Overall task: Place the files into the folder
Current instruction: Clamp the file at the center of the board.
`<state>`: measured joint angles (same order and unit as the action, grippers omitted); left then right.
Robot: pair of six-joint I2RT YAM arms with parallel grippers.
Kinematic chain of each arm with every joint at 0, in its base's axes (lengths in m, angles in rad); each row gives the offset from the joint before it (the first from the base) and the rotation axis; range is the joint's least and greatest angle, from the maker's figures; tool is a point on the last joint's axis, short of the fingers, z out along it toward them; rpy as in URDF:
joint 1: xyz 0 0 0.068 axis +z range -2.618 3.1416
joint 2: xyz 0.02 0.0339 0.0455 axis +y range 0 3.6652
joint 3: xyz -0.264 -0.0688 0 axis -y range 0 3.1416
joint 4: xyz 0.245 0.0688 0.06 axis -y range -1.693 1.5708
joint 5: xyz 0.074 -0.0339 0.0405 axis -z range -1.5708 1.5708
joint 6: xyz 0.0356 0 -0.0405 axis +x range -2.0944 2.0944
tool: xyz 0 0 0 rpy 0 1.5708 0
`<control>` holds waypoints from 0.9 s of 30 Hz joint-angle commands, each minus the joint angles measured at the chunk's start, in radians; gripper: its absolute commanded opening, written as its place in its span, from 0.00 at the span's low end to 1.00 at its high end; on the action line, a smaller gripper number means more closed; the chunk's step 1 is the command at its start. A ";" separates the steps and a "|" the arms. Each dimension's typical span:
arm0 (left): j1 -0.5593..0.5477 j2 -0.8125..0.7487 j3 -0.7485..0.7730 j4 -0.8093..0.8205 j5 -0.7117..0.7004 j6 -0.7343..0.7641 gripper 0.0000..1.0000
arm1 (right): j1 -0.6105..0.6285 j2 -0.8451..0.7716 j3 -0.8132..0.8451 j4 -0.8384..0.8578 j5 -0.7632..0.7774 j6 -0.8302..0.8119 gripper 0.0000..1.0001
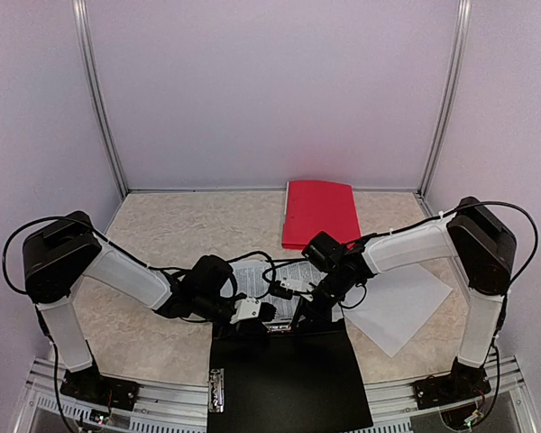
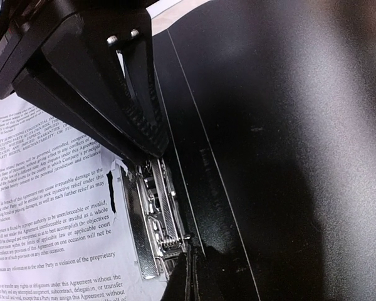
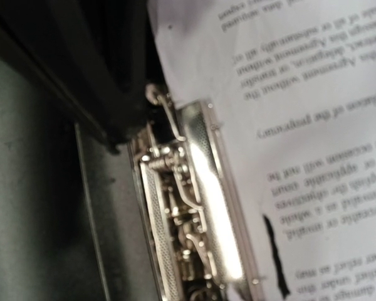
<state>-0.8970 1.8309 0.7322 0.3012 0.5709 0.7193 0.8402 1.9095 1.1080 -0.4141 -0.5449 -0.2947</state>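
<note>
The folder (image 1: 288,388) lies open at the near edge of the worktop (image 1: 162,234), between the two arm bases, so both arms reach its spine. The metal clip (image 2: 151,219) sits along the spine.

The printed sheet (image 2: 50,213) lies flat on the far half of the folder, with its edge against the clip. I judge it is staged there so that it can go under the clip once the clip is raised. I cannot tell whether that edge is already under the clip plate.

A blank sheet (image 1: 398,307) lies on the worktop to the right, apart from the folder and not yet filed. A red folder (image 1: 320,212) lies closed at the far side, away from the work.

Both arms converge on the clip. I judge the step in hand to be opening the clip, with one arm working the mechanism and the other steadying it.

Left fingers (image 2: 154,144): pressed together, nothing between them. The tips sit at the left end of the clip, touching it or just above it.

Right fingers (image 1: 303,307): closed almost completely. In the right wrist view they are at the clip's lower end, at the bottom of the view. I cannot tell whether they pinch the clip or only bear on it.
</note>
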 commanded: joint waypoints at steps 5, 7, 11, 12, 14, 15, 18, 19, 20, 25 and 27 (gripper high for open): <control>-0.005 0.013 -0.018 -0.120 0.015 -0.025 0.00 | -0.040 0.078 -0.053 -0.038 0.221 0.044 0.00; -0.002 0.014 -0.013 -0.114 -0.001 -0.043 0.00 | -0.034 0.080 -0.060 -0.047 0.234 0.050 0.00; 0.000 0.016 -0.011 -0.095 -0.024 -0.069 0.00 | -0.020 0.084 -0.084 -0.044 0.233 0.070 0.00; 0.000 0.016 -0.011 -0.091 -0.031 -0.074 0.00 | -0.019 0.085 -0.089 -0.041 0.233 0.076 0.00; 0.000 0.017 -0.011 -0.083 -0.044 -0.081 0.00 | -0.010 0.092 -0.095 -0.038 0.233 0.083 0.00; 0.000 0.019 -0.010 -0.081 -0.052 -0.085 0.00 | -0.003 0.094 -0.098 -0.039 0.239 0.086 0.00; 0.001 0.023 -0.006 -0.073 -0.089 -0.100 0.00 | 0.020 0.095 -0.109 -0.041 0.256 0.098 0.00; 0.001 0.025 -0.003 -0.073 -0.099 -0.103 0.00 | 0.026 0.092 -0.114 -0.040 0.258 0.103 0.00; 0.001 0.027 -0.001 -0.073 -0.109 -0.109 0.00 | 0.032 0.086 -0.120 -0.033 0.258 0.107 0.00; 0.000 0.033 -0.004 -0.065 -0.148 -0.111 0.00 | 0.051 0.051 -0.158 -0.020 0.247 0.121 0.00; 0.001 0.033 -0.009 -0.062 -0.169 -0.105 0.00 | 0.057 0.034 -0.168 -0.021 0.242 0.121 0.00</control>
<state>-0.8944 1.8309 0.7376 0.3065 0.5137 0.6182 0.8707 1.8675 1.0298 -0.3191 -0.5037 -0.1997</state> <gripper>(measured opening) 0.002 0.058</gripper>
